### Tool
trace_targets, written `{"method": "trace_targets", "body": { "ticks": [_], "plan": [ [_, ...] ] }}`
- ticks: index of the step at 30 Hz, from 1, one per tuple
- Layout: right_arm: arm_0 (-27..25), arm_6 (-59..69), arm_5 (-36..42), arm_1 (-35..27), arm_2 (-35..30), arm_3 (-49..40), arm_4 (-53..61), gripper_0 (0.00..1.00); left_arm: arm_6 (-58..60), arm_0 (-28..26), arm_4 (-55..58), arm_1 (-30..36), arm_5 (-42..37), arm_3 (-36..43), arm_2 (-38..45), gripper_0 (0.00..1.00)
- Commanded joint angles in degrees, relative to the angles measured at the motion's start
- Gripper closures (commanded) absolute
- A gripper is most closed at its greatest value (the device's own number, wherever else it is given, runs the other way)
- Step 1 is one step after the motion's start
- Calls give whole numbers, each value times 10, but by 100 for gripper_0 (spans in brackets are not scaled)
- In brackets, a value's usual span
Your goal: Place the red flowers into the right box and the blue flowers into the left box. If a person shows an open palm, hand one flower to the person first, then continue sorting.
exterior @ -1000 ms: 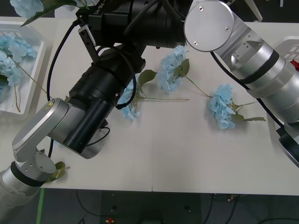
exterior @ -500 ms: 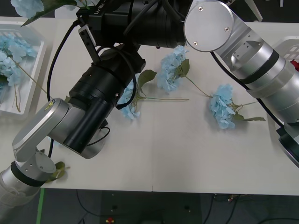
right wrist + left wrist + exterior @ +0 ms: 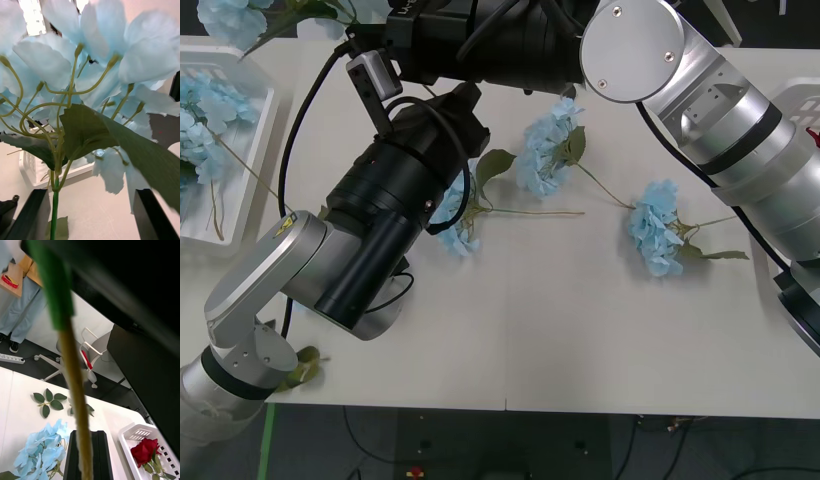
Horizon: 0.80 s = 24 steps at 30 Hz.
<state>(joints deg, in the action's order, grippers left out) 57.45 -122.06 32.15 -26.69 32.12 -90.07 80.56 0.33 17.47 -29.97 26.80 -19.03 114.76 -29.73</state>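
Left tool (image 3: pixel 88 459), from its own wrist view: black fingers pressed together on the thin stem of the held blue flower (image 3: pixel 77 390), which runs straight up out of the grip, tan low down, green higher. Past it on the tabletop (image 3: pixel 22 405) lie a loose blue flower (image 3: pixel 41 453) and the right box (image 3: pixel 140 435) with a red flower (image 3: pixel 145 450) inside.

Right wrist view now: right tool (image 3: pixel 92 197) has its fingers spread wide, one at each corner. The blue head hangs just above them, its green stem dropping beside one finger; touching or not, I cannot tell.

Front view: both arms cross over the far left of the tabletop, blue petals poking out at the far corner. The left box (image 3: pixel 250 75) sits at the left edge holding blue flowers (image 3: pixel 198 125). Mid-tabletop has loose blue flowers.
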Motion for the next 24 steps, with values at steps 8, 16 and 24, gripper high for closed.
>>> {"method": "trace_targets", "body": {
  "ticks": [8, 16, 24],
  "plan": [
    [13, 3, 41, -49, 11, -33, 45, 10, 23, -67, -40, 22, 79, 25, 42, 100],
    [35, -6, 185, -177, 9, -61, 39, 10, 30, -147, -18, 106, 82, 67, 109, 100],
    [38, -49, 310, -288, 9, -85, 29, 9, 40, -224, 108, 258, 111, 52, 213, 100]
  ]
}}
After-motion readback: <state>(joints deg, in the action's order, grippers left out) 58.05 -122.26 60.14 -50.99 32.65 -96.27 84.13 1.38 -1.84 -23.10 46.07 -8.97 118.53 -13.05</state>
